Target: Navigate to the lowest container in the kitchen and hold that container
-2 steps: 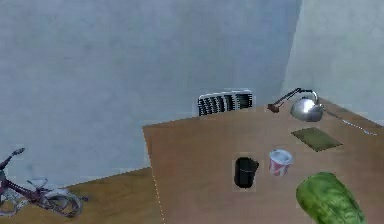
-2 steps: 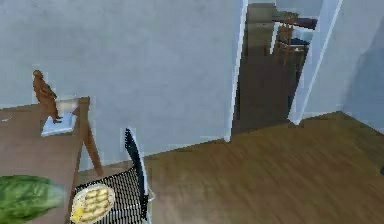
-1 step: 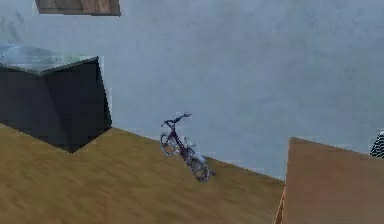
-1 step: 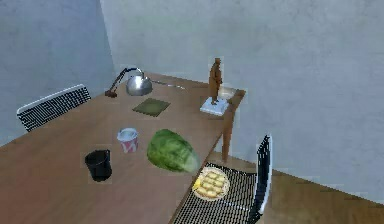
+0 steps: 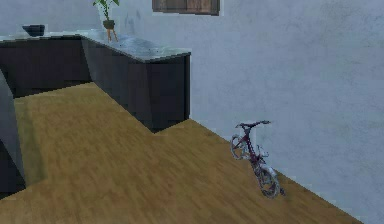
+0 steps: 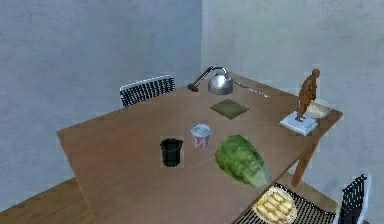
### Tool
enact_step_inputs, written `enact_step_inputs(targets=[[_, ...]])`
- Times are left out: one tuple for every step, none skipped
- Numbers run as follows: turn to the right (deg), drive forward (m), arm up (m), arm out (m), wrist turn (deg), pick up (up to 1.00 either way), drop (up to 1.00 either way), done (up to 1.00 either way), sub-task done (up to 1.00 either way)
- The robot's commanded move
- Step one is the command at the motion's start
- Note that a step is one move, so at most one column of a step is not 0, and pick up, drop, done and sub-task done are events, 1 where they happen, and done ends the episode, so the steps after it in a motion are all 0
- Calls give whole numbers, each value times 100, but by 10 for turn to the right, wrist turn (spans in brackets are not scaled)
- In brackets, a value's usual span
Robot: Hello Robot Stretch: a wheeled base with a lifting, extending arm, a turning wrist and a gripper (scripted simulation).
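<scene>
Step in hand: navigation; grasp not yet begun. Jaw state: cannot tell. Candidates: a dark bowl (image 5: 34, 30) on the kitchen counter (image 5: 140, 48), well apart from my jaws, and a black cup (image 6: 171, 151) and white cup (image 6: 201, 135) on the table (image 6: 110, 150), on my jaws' reach side. Next: judge which sits lowest, then drive close.

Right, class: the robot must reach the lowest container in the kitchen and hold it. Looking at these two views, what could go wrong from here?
1. Wrong pick: a dark bowl sits on the counter, a black cup and a white cup on the table; which is lowest is hard to judge.
2. The base could clip the bicycle standing by the wall.
</scene>
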Motion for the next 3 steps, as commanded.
enact_step_inputs(targets=[[0,0,50,0,0,0,0,0,0],[0,0,34,0,0,0,0,0,0],[0,0,0,36,0,0,0,0,0]])
